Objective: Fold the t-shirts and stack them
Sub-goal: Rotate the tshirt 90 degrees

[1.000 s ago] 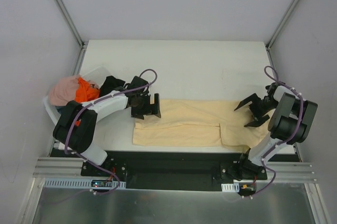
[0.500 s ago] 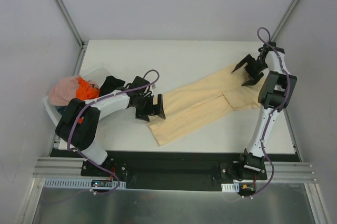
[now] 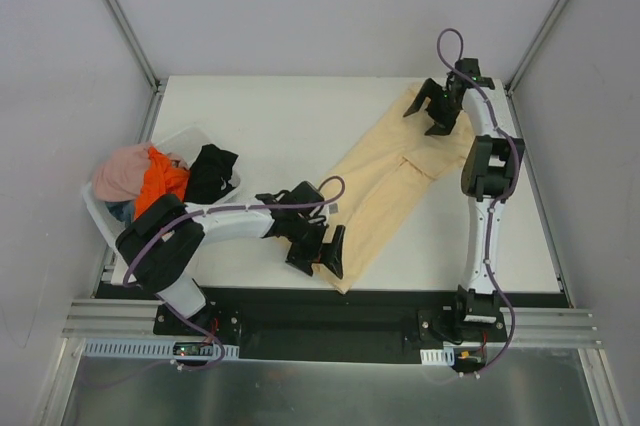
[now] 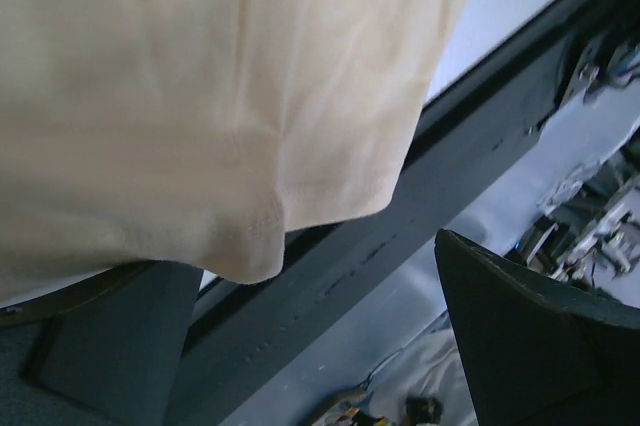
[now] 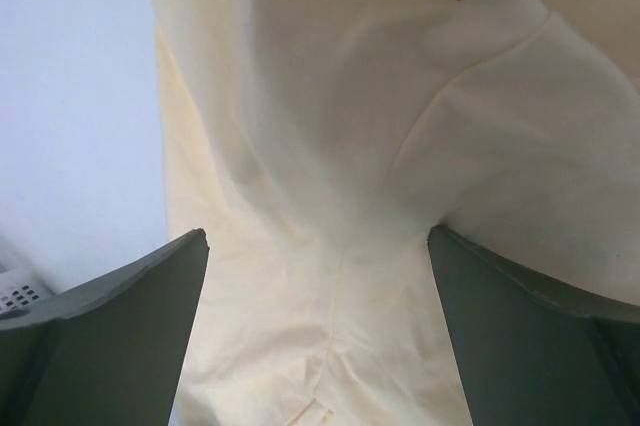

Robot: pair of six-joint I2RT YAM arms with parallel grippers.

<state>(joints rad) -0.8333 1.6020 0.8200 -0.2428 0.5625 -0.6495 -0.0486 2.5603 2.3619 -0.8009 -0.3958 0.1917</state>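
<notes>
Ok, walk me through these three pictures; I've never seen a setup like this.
Two robot arms stand at a white table's near edge. The wide picture looks down from above; the other two come from cameras on each wrist. A pale yellow-beige pair of trousers lies slanted across the table. The left tool sits at its near end, the right tool at its far end, both wide open. A white plastic basket at the left holds a pink shirt, an orange shirt and a black shirt.
</notes>
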